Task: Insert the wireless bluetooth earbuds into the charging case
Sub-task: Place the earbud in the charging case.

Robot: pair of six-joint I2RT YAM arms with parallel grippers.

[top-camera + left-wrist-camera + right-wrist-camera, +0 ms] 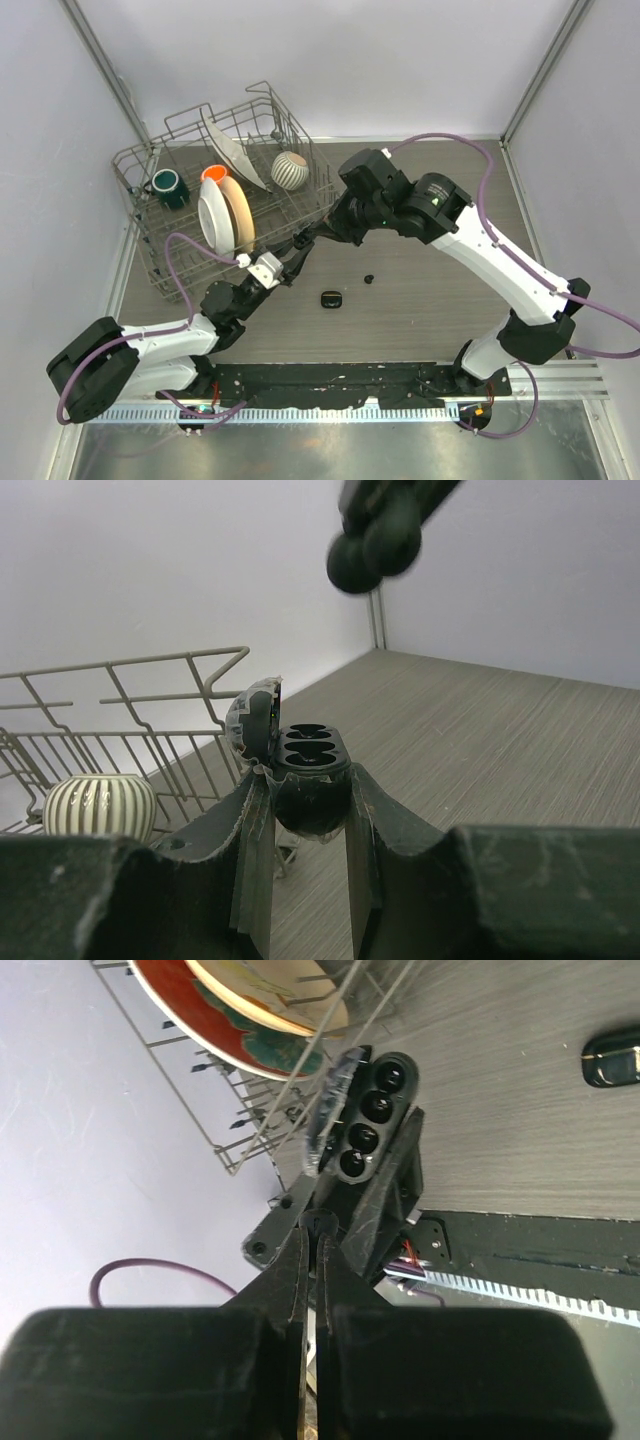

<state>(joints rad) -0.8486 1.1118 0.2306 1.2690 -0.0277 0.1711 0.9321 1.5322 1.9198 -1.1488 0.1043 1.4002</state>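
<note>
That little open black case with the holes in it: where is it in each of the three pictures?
Top external: the open charging case is at centre, at the left gripper's tip, right of the dish rack.
Left wrist: centre, clamped between the fingers.
Right wrist: upper middle, wells facing the camera.
Shared landmark: the dish rack, in all three.

I can read no text, label, brand, number or sign in any of the three views. The closed charging case (331, 298) lying on the table (440, 300) shows a thin light streak on its side. It is too small and too blurred for me to tell if it is lettering.
</note>
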